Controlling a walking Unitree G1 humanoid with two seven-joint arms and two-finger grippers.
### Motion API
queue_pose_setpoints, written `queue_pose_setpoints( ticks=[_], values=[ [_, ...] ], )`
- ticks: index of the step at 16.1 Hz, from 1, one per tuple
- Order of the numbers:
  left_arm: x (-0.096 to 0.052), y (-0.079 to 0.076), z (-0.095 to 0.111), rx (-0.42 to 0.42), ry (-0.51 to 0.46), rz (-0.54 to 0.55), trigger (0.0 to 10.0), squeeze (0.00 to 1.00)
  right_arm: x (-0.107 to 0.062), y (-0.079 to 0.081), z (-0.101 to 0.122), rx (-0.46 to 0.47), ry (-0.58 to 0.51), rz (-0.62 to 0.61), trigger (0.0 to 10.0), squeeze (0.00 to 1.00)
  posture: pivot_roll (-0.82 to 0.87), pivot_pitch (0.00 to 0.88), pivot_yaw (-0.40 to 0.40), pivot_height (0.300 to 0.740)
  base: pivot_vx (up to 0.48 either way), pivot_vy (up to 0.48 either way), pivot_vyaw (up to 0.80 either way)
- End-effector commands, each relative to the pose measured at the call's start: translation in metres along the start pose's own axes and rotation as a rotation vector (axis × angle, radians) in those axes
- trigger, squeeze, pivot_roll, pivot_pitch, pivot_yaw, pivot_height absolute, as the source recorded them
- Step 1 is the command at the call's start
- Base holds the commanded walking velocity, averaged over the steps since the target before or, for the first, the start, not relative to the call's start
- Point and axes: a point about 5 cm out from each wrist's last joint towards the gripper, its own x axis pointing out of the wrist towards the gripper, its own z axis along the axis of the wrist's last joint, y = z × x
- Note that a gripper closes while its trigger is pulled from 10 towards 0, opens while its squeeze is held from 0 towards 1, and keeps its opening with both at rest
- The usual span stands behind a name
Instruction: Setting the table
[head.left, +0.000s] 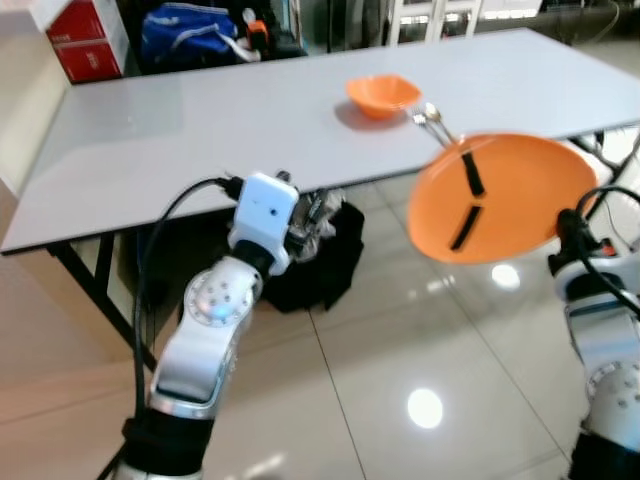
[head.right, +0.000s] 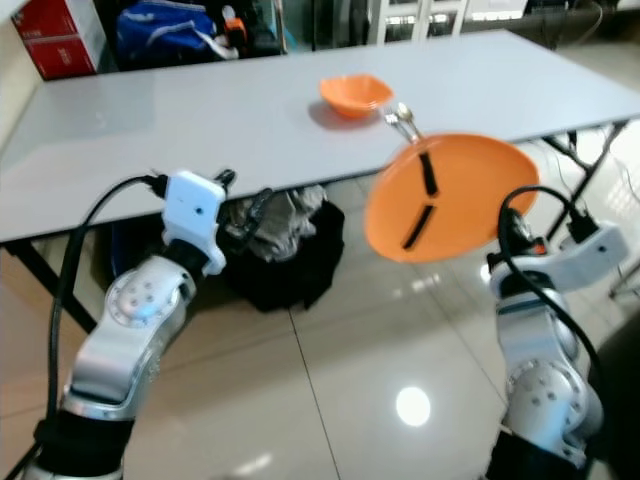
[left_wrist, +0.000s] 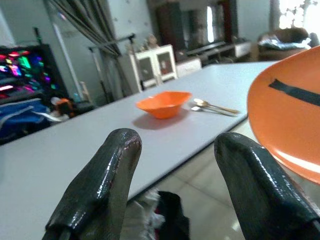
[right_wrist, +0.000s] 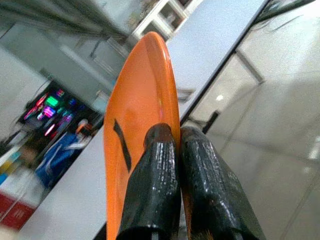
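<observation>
Two grippers are up before the table: the right gripper (right_wrist: 175, 150) is pinched tight on the rim of an orange plate (head.left: 500, 195), held tilted off the table's near edge, and the left gripper (left_wrist: 175, 165) has fingers spread apart, holding nothing. Farther on the grey table (head.left: 200, 120) sit an orange bowl (head.left: 382, 95) and two spoons (head.left: 432, 118) just beside it.

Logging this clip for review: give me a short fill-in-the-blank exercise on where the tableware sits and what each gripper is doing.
1. The right gripper is shut on the rim of the orange ____.
2. The bowl rests on the ____.
3. Just beside the bowl lie two ____.
4. The left gripper is ____ and holds nothing.

Missing words: plate; table; spoons; open
</observation>
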Motion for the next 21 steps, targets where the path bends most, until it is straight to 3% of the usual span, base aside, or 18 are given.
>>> queue_pose_setpoints(
  ticks=[1, 5, 16, 21],
  values=[
    [0.000, 0.002, 0.000, 0.001, 0.008, 0.007, 10.0, 0.00, 0.001, 0.015, 0.004, 0.003, -0.011, 0.071, 10.0, 0.00, 0.04, 0.000, 0.009, 0.740, 0.398, 0.000, 0.00],
    [0.000, 0.002, -0.001, 0.003, 0.011, 0.005, 10.0, 0.00, 0.001, 0.021, 0.000, 0.001, 0.032, 0.106, 10.0, 0.00, 0.04, 0.000, 0.008, 0.740, 0.396, 0.000, 0.00],
    [0.000, 0.002, 0.000, 0.003, 0.010, -0.003, 10.0, 0.00, 0.004, 0.017, -0.001, -0.001, 0.033, 0.076, 10.0, 0.00, 0.04, 0.000, 0.005, 0.740, 0.394, 0.000, 0.00],
    [0.000, 0.001, 0.000, 0.006, 0.009, -0.013, 10.0, 0.00, 0.012, 0.006, -0.005, 0.069, 0.033, 0.004, 10.0, 0.00, 0.05, 0.000, 0.005, 0.740, 0.388, 0.000, 0.00]
  ],
)
